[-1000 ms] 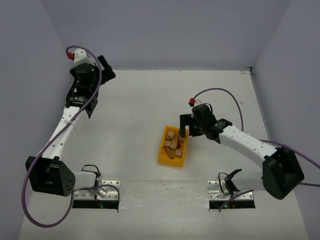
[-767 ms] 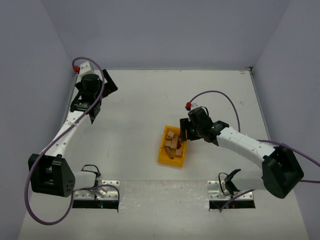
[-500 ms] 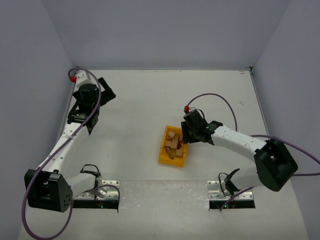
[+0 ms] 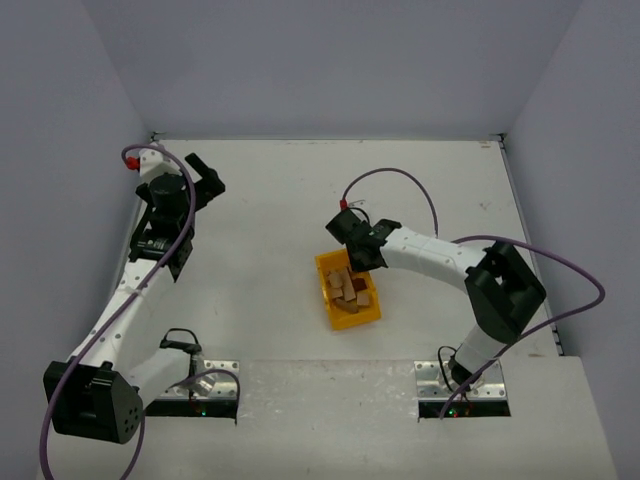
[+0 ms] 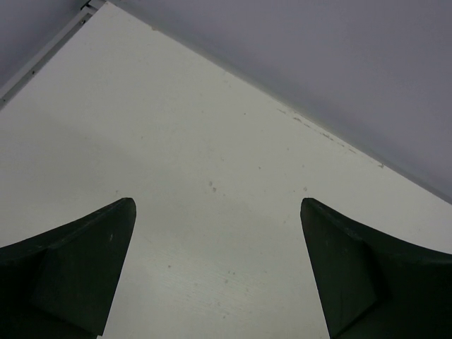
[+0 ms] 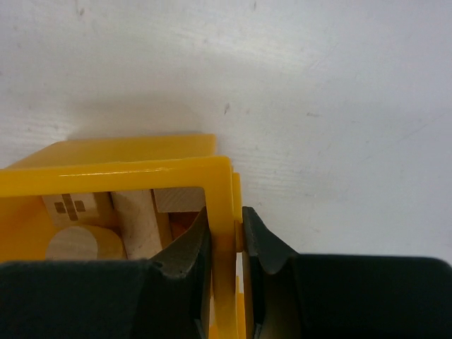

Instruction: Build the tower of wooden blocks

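- Right gripper [image 6: 224, 217]: clenched on a wall of the yellow plastic bin [image 6: 134, 168]. One finger is inside the bin and one outside, with the thin wall pinched between them close to a corner.
- Wood in the grip?
- Only bin wall shows between the jaws. The small pale tan wooden blocks [image 4: 346, 286] lie jumbled inside the bin, so the tower is not yet built.
- What does the wrist view give?
- Just past the inner finger there's an oblong pale wooden block [image 6: 134, 212]. Beside it is a tan block with a brown cross-like mark [image 6: 70, 206]. A round-ended wooden piece [image 6: 70, 244] sits nearer the camera. I can't tell how they're stacked below that.
- Bin position?
- On the white tabletop [image 4: 260, 230], roughly mid-table, turned askew to the table edges. The right arm reaches across, and the gripper is at the bin's far corner.
- Other side?
- Left gripper [image 5: 217, 205] is released, jaws spread wide. It hangs over bare tabletop near the far-left corner, where the table meets the grey-violet wall [image 5: 318, 56]. It's well apart from the bin and blocks.
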